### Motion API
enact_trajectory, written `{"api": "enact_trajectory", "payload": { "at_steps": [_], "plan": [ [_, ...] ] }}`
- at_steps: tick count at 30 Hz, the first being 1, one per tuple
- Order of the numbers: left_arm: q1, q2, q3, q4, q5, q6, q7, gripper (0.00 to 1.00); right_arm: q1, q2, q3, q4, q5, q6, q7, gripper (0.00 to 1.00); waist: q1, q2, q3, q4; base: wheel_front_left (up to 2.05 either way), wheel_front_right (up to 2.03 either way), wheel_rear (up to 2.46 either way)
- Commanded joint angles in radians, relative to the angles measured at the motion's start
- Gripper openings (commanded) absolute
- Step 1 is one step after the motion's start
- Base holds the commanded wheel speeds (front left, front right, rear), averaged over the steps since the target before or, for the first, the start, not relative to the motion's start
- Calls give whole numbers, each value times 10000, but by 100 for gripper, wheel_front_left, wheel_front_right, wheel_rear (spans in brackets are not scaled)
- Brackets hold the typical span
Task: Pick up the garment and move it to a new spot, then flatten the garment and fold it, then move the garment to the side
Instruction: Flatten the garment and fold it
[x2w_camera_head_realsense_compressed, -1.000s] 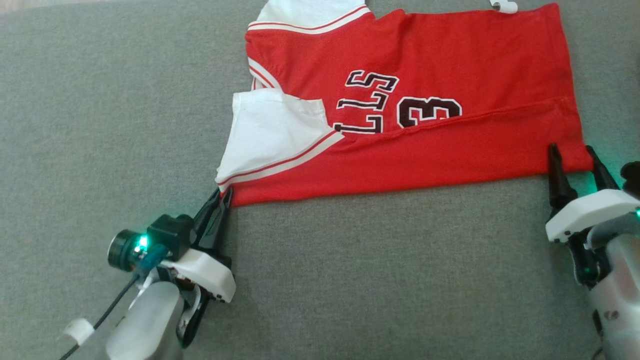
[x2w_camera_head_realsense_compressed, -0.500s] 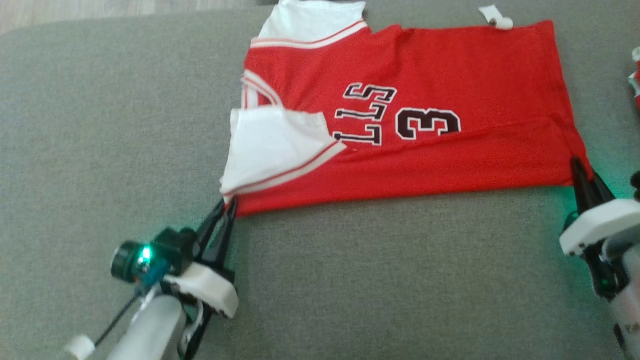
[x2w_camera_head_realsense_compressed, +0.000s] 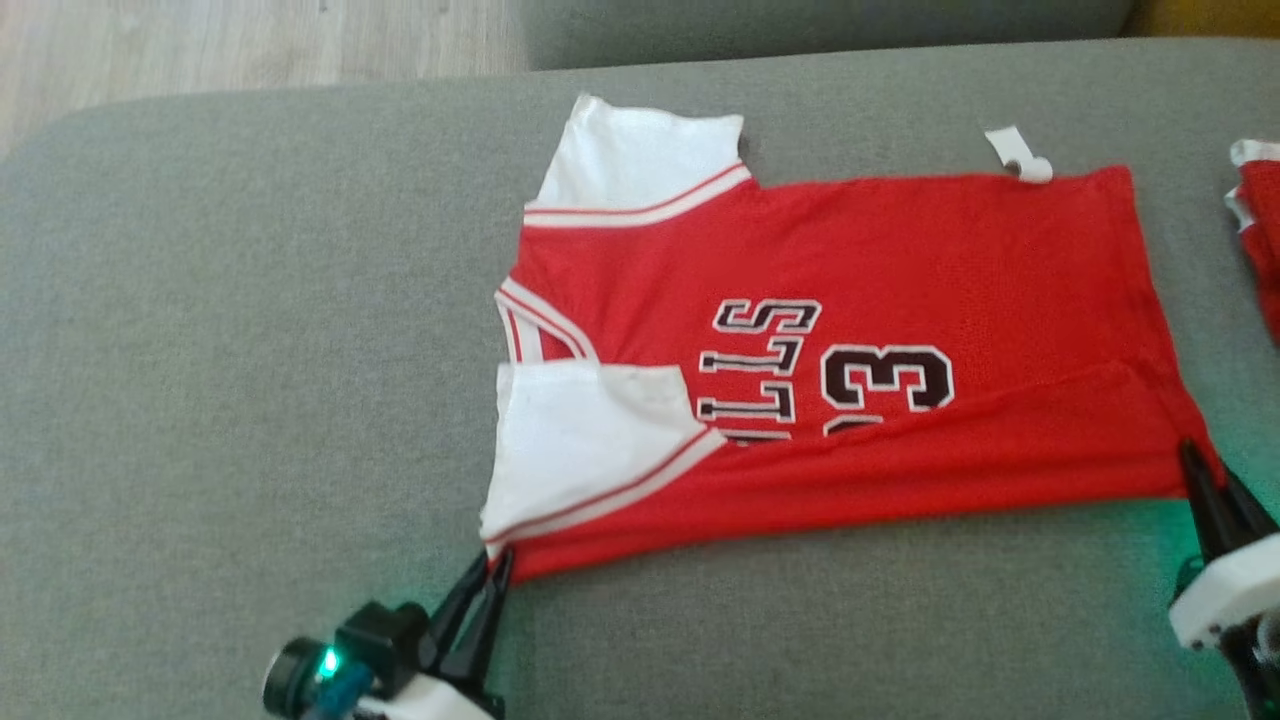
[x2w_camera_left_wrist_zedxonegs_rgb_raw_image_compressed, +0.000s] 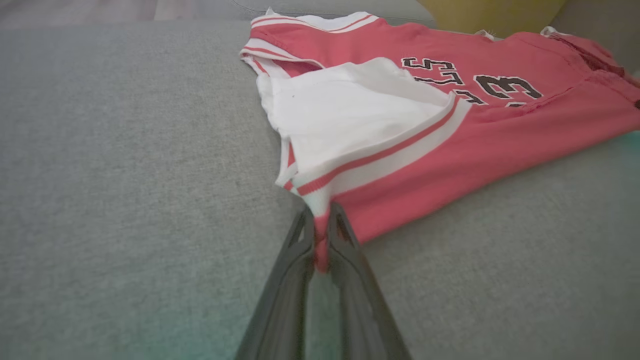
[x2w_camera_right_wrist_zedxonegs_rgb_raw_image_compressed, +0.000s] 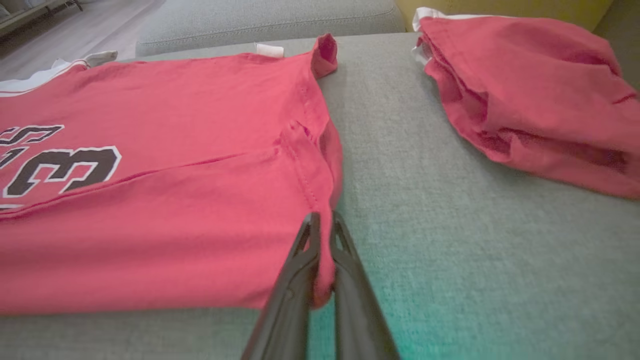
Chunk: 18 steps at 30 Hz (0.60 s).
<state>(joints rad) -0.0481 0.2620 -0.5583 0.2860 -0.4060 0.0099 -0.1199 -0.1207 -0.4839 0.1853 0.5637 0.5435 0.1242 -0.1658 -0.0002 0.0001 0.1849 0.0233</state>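
The shirt (x2w_camera_head_realsense_compressed: 900, 250) is laid across the couch (x2w_camera_head_realsense_compressed: 250, 400), long axis left to right; its near corners are pinched, sleeve end by the left gripper (x2w_camera_head_realsense_compressed: 497, 565), hem end by the right gripper (x2w_camera_head_realsense_compressed: 1196, 465)

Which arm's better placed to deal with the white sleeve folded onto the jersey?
Left, likely. The left tool is shut on the jersey corner right beside that sleeve; the right tool pinches the opposite hem corner.
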Motion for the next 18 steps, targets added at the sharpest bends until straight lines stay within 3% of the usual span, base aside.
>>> {"api": "enact_trajectory", "payload": {
  "at_steps": [1, 6, 7, 8, 9, 10, 12, 13, 18],
  "plan": [
    [-43, 249, 295, -303, -39, 113, 6, 0, 142, -484, -29, -248, -81, 65, 5, 0, 2, -1, -33, -27, 0, 0, 0],
    [364, 383, 139, -887, -70, 225, 367, 0, 807, -388, -467, -927, -347, 65, 422, 0, 2, -1, -63, -42, 0, 0, 0],
    [397, 409, 129, -973, -82, 239, 423, 0, 891, -348, -562, -1046, -413, 65, 506, 4, 2, -1, -60, -42, 0, 0, 0],
    [408, 432, 124, -1030, -87, 255, 469, 0, 962, -305, -657, -1154, -484, 65, 584, 28, 2, -1, -55, -43, 0, 0, 0],
    [402, 454, 121, -1060, -85, 280, 524, 0, 1020, -263, -755, -1253, -566, 65, 662, 45, 2, -1, -47, -46, 0, 0, 0],
    [380, 480, 105, -1064, -66, 307, 611, 11, 1064, -211, -871, -1345, -658, 65, 728, 100, 2, -1, -32, -51, 0, 0, 0],
    [295, 504, 85, -1089, -56, 330, 748, 48, 1091, -72, -1075, -1589, -816, 65, 795, 100, 2, -1, 20, -81, 0, 0, 0],
    [232, 502, 95, -1121, -67, 341, 793, 100, 1095, -8, -1120, -1754, -880, 65, 817, 100, 2, -1, 48, -107, 0, 0, 0],
    [-263, 662, 254, -1495, -15, 351, 842, 100, 1075, 251, -1365, -2600, -1188, 65, 868, 100, 2, -1, 236, -328, 0, 0, 0]
  ]
}}
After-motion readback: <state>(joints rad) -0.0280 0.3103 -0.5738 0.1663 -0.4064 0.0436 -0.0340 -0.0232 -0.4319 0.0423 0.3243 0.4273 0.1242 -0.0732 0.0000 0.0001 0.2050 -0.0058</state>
